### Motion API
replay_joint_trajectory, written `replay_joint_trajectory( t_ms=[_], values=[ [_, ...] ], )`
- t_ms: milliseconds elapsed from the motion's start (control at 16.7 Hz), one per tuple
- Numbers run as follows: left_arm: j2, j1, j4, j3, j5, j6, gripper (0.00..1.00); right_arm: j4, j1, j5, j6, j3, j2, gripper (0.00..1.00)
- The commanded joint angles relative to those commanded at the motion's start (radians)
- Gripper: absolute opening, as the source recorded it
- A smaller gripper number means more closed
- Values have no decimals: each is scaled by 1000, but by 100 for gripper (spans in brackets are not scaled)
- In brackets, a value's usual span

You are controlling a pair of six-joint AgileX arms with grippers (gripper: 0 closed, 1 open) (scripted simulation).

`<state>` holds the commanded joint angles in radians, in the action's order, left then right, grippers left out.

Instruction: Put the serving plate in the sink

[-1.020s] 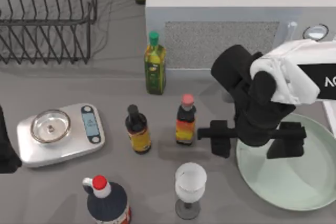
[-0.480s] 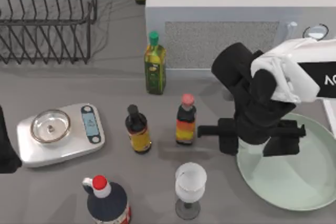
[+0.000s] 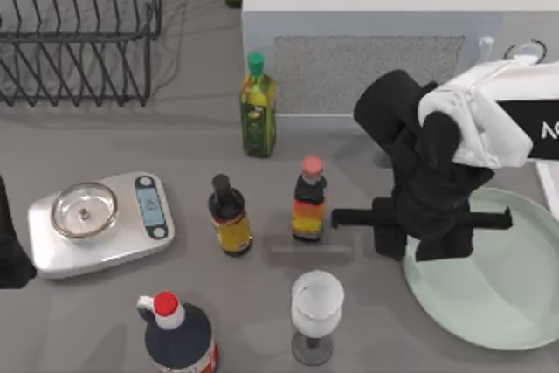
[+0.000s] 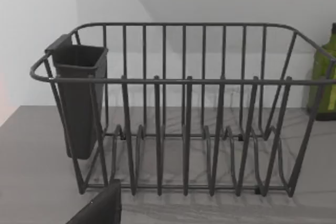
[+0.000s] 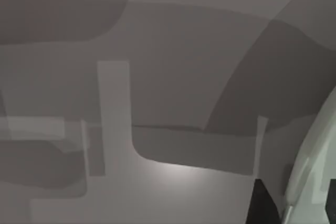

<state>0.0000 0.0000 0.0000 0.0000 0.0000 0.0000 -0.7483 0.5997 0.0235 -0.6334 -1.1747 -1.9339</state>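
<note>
The serving plate (image 3: 498, 290), large, round and pale mint-green, lies on the grey counter at the right. My right gripper (image 3: 417, 238) hangs over its left rim. One black finger stands outside the rim and the other over the plate, closed in on the edge. In the right wrist view the plate's rim (image 5: 311, 179) shows close by. My left arm (image 3: 9, 251) stays parked at the left edge. The sink is out of view.
Close to the plate's left stand a wine glass (image 3: 316, 307) and two sauce bottles (image 3: 308, 200) (image 3: 229, 216). Behind them are an oil bottle (image 3: 258, 107) and a microwave (image 3: 384, 32). A kitchen scale (image 3: 100, 220), a dish rack (image 3: 79, 28) and a red-capped bottle (image 3: 179, 338) sit further left.
The right gripper's fingers have drawn together around the plate's left rim. The plate has shifted slightly to the right. The left arm has not moved.
</note>
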Motion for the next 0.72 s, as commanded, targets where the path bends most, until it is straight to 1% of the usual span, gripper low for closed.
replay_joint_trajectory(
  t_ms=[180, 300, 480, 720],
  values=[
    [0, 0, 0, 0, 0, 0, 100, -118, -29, -1, -1, -50, 0, 0],
    [0, 0, 0, 0, 0, 0, 100, -232, -50, -3, -1, -131, 8, 0],
    [0, 0, 0, 0, 0, 0, 100, -438, -71, -6, 4, -321, 29, 0],
    [0, 0, 0, 0, 0, 0, 100, -708, -64, -9, 10, -616, 38, 0]
  ],
)
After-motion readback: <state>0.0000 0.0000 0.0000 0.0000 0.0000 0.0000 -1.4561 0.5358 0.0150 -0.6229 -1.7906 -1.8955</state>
